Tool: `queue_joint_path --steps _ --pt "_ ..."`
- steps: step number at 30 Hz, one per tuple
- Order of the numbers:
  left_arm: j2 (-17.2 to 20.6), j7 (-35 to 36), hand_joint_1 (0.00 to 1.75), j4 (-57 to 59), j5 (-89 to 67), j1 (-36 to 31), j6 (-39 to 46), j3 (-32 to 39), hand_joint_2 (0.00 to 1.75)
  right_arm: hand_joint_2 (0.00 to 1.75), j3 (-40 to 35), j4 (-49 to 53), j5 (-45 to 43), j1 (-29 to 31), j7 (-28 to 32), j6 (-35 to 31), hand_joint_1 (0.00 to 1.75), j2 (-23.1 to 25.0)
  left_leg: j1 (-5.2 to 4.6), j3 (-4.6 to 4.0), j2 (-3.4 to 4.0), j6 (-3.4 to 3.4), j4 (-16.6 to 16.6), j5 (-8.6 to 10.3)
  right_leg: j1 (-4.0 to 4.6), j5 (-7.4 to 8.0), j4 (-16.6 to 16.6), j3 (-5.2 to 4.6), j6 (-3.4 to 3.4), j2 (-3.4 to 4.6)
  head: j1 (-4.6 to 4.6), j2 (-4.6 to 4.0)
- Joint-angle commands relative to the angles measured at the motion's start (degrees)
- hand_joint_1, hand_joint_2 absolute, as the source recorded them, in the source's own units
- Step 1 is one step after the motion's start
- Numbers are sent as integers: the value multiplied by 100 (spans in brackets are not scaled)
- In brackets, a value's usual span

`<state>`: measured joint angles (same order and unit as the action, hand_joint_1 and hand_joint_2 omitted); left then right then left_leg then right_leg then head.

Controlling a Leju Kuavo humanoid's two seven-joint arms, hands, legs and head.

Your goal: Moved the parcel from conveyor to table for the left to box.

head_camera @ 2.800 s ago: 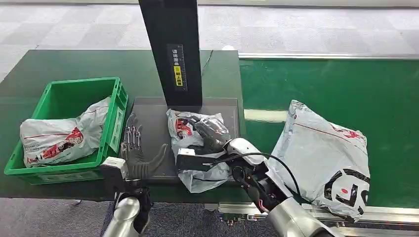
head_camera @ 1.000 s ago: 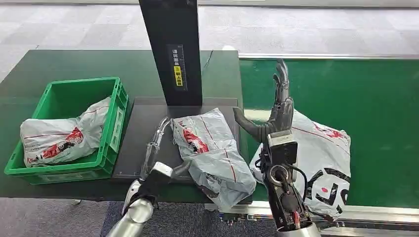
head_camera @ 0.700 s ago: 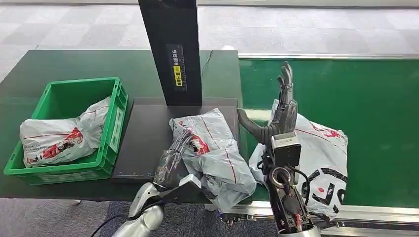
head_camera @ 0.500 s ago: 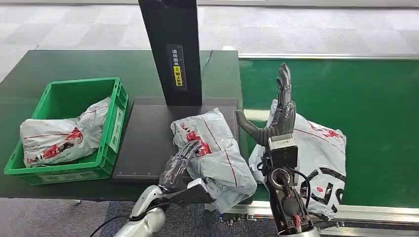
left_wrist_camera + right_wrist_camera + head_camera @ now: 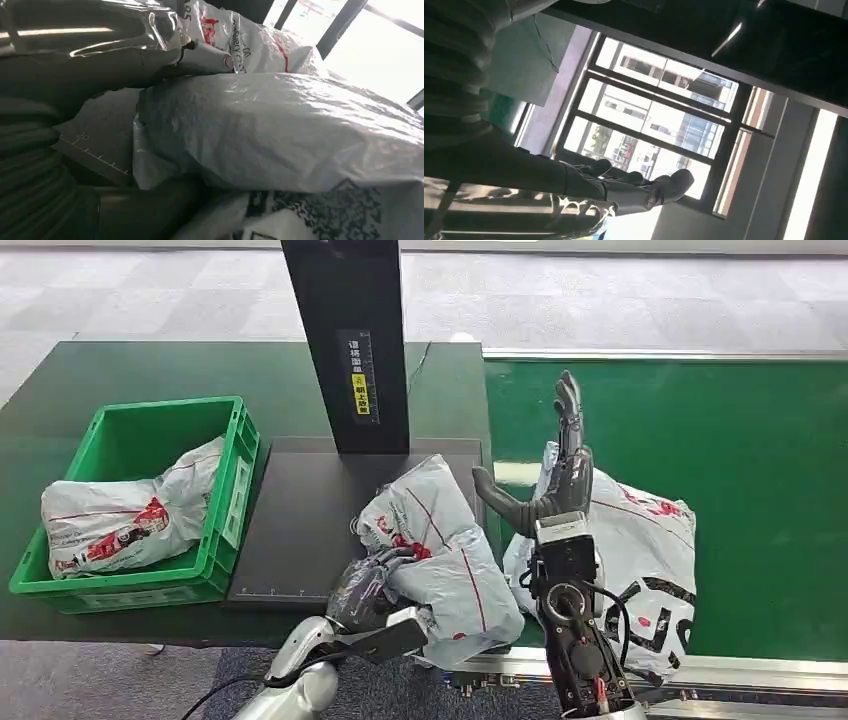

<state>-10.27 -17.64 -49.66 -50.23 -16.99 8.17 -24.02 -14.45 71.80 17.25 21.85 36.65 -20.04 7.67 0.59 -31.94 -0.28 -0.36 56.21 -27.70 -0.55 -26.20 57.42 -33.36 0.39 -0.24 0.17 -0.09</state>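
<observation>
I judge the boxing step begun: my left hand point(image 5: 368, 590) grasps the crumpled grey plastic parcel point(image 5: 440, 545) on the black mat right of the green plastic crate point(image 5: 232, 495), right hand point(image 5: 553, 480) released; next, lift crateward.

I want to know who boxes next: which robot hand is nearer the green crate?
Left. The left robot hand grips the parcel on the black mat, just right of the green crate. The right robot hand is raised open farther right, over the conveyor's edge.

Glossy crinkled plastic parcel point(image 5: 440, 550); matt black mat point(image 5: 300, 530)
</observation>
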Motion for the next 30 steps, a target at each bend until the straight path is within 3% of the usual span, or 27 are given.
queue_joint_path --steps 1,7,8,9,10,11,12,23,25,30 --pt "37 12 141 219 -85 12 -84 -12 175 175 27 -59 14 26 -49 56 0 8 0 13 8 1 -7 -1 1 1 -7 12 -2 7 2 0" --pt "8 -56 136 151 -182 41 32 93 175 175 64 -66 35 1 -63 101 0 8 0 19 6 0 -6 0 1 2 -6 18 -2 6 2 0" --pt "-19 -138 120 79 -189 70 348 176 175 175 83 -27 39 -31 -66 98 0 11 -1 20 7 0 -7 0 0 1 -6 18 -2 6 2 0" --pt "-59 -212 136 34 -48 81 421 297 175 175 100 17 44 -63 -68 93 0 11 0 21 9 0 -8 0 1 3 -8 19 -3 8 2 0" --pt "-53 -210 136 31 -49 69 417 300 175 175 101 18 44 -69 -68 93 0 8 0 19 6 0 -6 0 0 2 -7 18 -2 5 2 0" --pt "-50 -302 168 -86 -43 94 614 338 175 175 113 75 47 -100 -73 100 0 7 0 17 7 0 -4 -1 1 1 -4 16 -2 6 2 0" --pt "-73 -560 175 -265 68 147 991 429 175 175 113 84 48 -105 -73 101 0 7 -1 21 9 1 -7 -1 0 1 -6 18 -2 8 2 0" --pt "-90 -1594 175 -1361 633 330 2555 563 175 175 98 -35 16 16 -106 134 0 35 1 8 7 0 1 -1 2 1 0 6 -1 5 2 0" --pt "-107 -2151 175 -1582 1250 396 2626 506 175 175 83 -89 -9 43 -103 110 0 22 0 8 8 1 3 -2 1 1 2 6 -1 7 0 0" --pt "131 -2236 175 -2601 1766 539 3183 -66 175 175 80 -202 -101 83 -60 57 0 4 1 7 6 0 3 -3 2 -1 2 7 -2 5 2 0"
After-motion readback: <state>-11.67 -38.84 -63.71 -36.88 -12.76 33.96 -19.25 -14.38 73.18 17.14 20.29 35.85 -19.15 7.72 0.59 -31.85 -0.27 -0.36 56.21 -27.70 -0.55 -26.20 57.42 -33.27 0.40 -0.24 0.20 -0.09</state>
